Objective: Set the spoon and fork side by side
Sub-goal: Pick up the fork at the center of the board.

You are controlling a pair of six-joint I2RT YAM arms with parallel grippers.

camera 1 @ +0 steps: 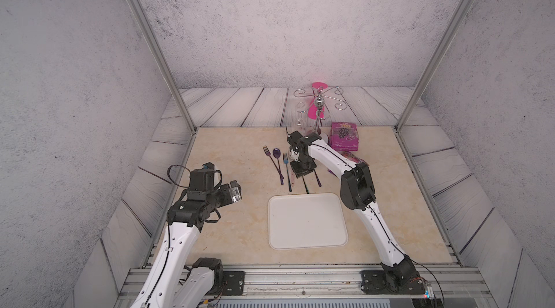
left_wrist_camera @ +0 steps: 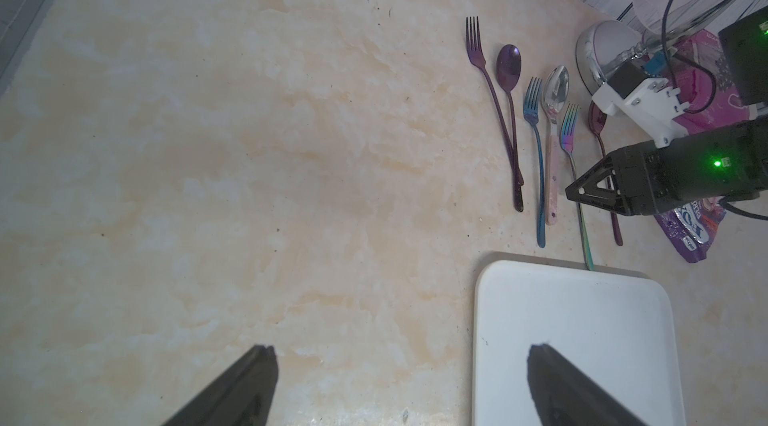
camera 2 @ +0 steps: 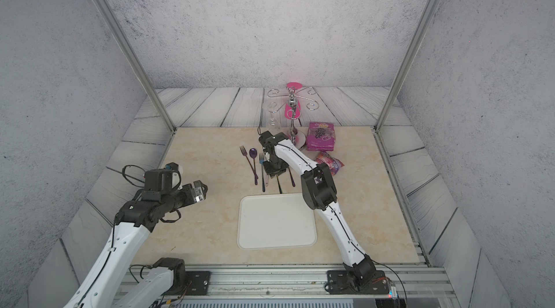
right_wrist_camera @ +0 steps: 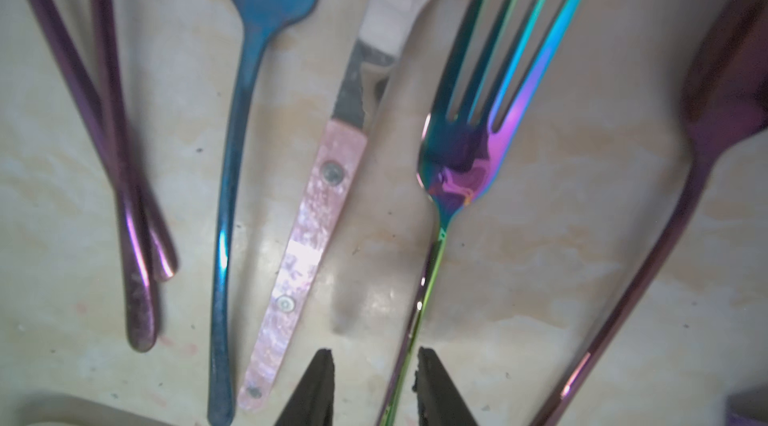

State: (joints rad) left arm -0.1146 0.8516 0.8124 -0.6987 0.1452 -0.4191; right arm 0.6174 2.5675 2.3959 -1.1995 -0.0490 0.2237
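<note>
The right gripper [right_wrist_camera: 374, 357] hangs low, jaws narrowly parted astride the handle of the rainbow fork [right_wrist_camera: 459, 162], not yet clamped, so the fork lies on the counter [right_wrist_camera: 561, 257] apart from the plum spoon [right_wrist_camera: 723, 112], their pairing seemingly undone, while the left gripper [left_wrist_camera: 401, 361] hovers spread wide, empty.

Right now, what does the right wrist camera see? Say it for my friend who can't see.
The right tool hangs open over the table, its tips either side of the thin handle of a rainbow fork. Beside it lie a pink-handled spoon, a blue fork and purple cutlery.
</note>
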